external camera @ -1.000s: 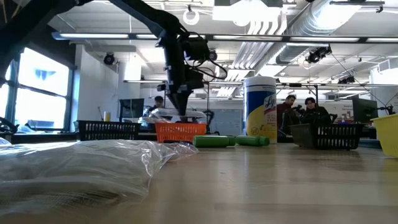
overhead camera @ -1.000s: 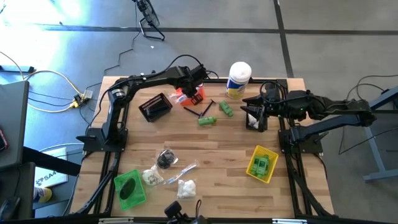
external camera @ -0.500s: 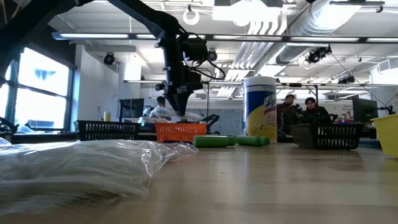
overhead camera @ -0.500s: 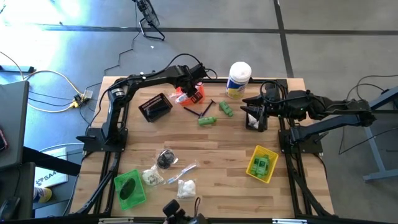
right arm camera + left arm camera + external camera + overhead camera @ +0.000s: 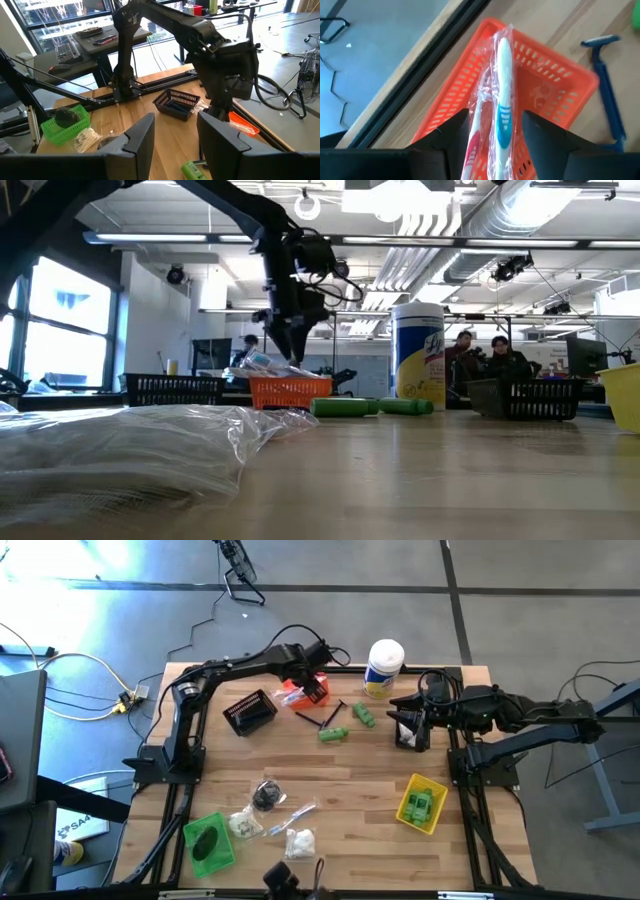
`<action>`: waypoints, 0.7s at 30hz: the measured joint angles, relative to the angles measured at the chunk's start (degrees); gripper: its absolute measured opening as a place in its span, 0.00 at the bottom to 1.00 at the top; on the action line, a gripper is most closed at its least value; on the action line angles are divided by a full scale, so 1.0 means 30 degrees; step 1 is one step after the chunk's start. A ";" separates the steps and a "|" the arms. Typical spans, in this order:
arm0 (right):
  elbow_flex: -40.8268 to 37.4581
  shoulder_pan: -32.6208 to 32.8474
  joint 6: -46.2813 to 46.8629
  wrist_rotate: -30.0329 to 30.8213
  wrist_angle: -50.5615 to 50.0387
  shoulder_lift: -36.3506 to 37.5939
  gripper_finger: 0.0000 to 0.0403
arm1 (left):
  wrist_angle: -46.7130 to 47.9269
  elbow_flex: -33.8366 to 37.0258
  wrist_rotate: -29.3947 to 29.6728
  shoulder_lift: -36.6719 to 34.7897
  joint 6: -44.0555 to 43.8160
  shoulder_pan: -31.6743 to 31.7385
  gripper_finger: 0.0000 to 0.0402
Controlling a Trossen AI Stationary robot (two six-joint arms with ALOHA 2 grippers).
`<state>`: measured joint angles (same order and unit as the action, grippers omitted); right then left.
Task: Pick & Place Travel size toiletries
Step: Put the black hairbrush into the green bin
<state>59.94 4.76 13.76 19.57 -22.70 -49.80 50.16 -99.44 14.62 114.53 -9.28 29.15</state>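
Wooden table (image 5: pixel 350 775), two arms over its far half. The left gripper (image 5: pixel 312 686) hangs over the orange bin (image 5: pixel 296 695), fingers parted, with two wrapped toothbrushes (image 5: pixel 501 100) lying loose between them across the bin's rim. The right gripper (image 5: pixel 408 725) sits at the far right over a dark bin (image 5: pixel 405 739), fingers apart, nothing seen in them. One white canister (image 5: pixel 383 668) at the far edge. Three more bins: black (image 5: pixel 249 714) far left, green (image 5: pixel 209 844) near left, yellow (image 5: pixel 422 803) near right. Two green bottles (image 5: pixel 334 734) mid-table, black sticks (image 5: pixel 327 718) beside them. One dark bundle (image 5: pixel 265 795) and two puff bags (image 5: pixel 299 842) near left.
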 joint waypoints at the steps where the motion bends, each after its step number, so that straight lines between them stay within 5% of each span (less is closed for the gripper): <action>1: 0.0000 -0.0002 -0.0014 0.0000 -0.0041 0.0000 0.35 | -0.0026 0.0000 -0.0133 -0.0167 0.0001 -0.0101 0.42; 21: 0.0000 -0.0003 -0.0354 -0.0116 -0.0240 0.0000 0.35 | -0.0526 -0.0015 -0.2270 -0.1918 -0.1064 -0.4905 0.02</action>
<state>59.94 4.75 12.70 19.22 -23.42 -49.80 48.58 -99.48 7.81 108.77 -12.47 14.43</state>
